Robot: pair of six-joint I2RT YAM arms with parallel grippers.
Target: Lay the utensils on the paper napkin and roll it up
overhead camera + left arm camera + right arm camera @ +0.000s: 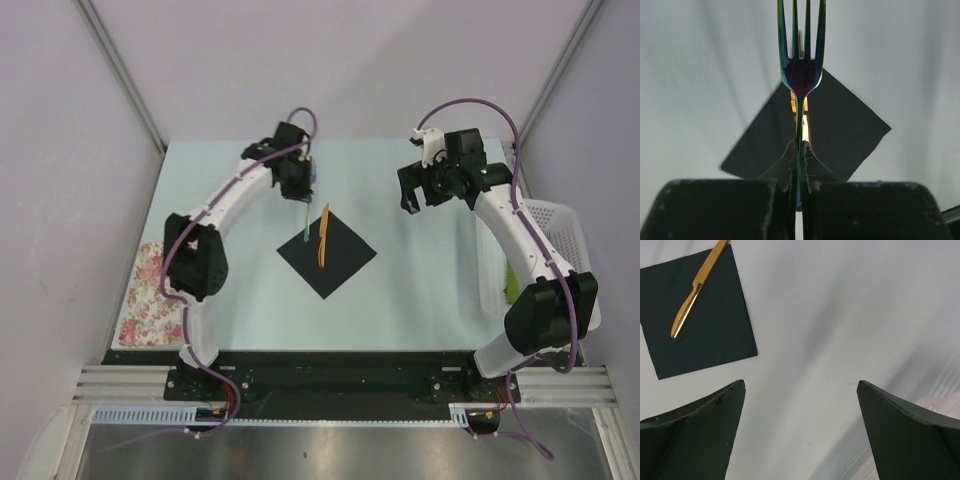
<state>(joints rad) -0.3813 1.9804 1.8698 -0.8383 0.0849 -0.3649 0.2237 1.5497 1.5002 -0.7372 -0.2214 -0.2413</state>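
Observation:
The black paper napkin [328,255] lies as a diamond in the middle of the table. A yellow-orange knife [323,237] lies on its upper left part. My left gripper [300,192] hangs over the napkin's far corner, shut on the handle of a fork [305,218] that shines green-blue. In the left wrist view my gripper [800,149] pinches the fork [801,75], tines pointing away, above the napkin [845,125], with the knife [805,131] just behind it. My right gripper [418,196] is open and empty, right of the napkin. The right wrist view [800,390] shows the knife [692,292] on the napkin [710,335].
A white mesh basket [556,225] stands at the right edge, with something green [511,286] inside. A floral pink-and-cream cloth [148,295] lies at the near left edge. The table is pale and walled on three sides.

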